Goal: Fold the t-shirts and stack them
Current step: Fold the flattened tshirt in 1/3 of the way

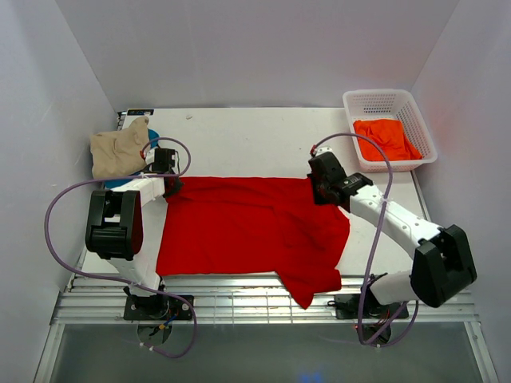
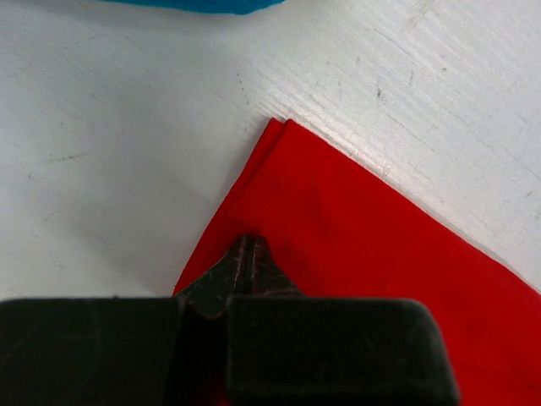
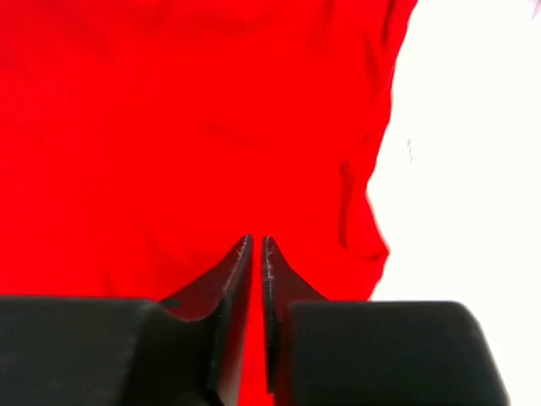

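A bright red t-shirt (image 1: 247, 227) lies spread flat across the middle of the table, one sleeve hanging over the near edge. My left gripper (image 1: 170, 185) is at its far left corner, jaws shut on the doubled cloth (image 2: 380, 245) just behind the corner, tips (image 2: 249, 239) low on the table. My right gripper (image 1: 318, 191) is at the far right corner, jaws nearly shut above the red cloth (image 3: 169, 127), a thin strip showing between them at the tips (image 3: 257, 241). No dark red shirt shows.
A tan t-shirt (image 1: 118, 148) lies on a teal blue one (image 1: 153, 134) at the far left, just beyond my left gripper; the teal edge shows in the left wrist view (image 2: 203, 4). A white lattice basket (image 1: 383, 94) at the far right holds an orange t-shirt (image 1: 386, 137).
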Controlling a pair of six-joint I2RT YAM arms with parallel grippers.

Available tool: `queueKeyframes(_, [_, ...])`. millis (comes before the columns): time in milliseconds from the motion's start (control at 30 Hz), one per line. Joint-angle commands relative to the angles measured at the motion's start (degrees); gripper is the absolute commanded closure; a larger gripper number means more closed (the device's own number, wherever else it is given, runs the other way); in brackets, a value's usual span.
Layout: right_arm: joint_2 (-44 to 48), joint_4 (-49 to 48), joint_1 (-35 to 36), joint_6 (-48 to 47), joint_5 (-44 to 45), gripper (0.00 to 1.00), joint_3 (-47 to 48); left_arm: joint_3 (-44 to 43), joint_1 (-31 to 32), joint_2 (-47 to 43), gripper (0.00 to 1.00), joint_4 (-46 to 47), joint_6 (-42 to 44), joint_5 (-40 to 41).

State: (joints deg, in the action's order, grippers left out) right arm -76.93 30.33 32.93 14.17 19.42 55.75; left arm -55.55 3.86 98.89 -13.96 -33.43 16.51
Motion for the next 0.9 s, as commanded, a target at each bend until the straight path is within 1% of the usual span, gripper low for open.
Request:
queueKeyframes(0, [-6.8,-6.0,-2.4,-2.3,4.8,0.92,4.5,1.3,-0.1,-3.5,1.00,-0.7,0.3,2.2])
queueKeyframes(200, [-19.9,-9.8,-7.0,-5.8,3.3,0.92,10.5,3.3,-0.2,-5.2,1.00,-1.2,-0.8,5.3])
queueKeyframes(300, [-24.5,-11.1,-8.8,-7.1,3.0,0.92,13.2,2.8,-0.1,-6.7,1.00,-0.5,-0.9,5.6])
queueKeyframes(367, [-26.7,-11.4,-9.8,-7.4,3.1,0.92,14.5,2.3,-0.2,-7.3,1.00,0.8,-0.8,5.5])
queueKeyframes(500, [-28.3,-13.6,-10.9,-7.5,2.3,0.92,14.5,0.4,-0.2,-7.1,1.00,3.1,-0.8,5.0])
queueKeyframes(733, [-34.2,-12.9,-13.2,-7.2,1.8,0.92,16.6,-3.6,-0.1,0.8,1.00,4.1,-0.2,3.0])
queueKeyframes(867, [-38.4,-11.3,-14.4,-7.1,2.5,0.92,18.3,-4.0,-0.1,4.7,1.00,3.6,-0.1,2.9])
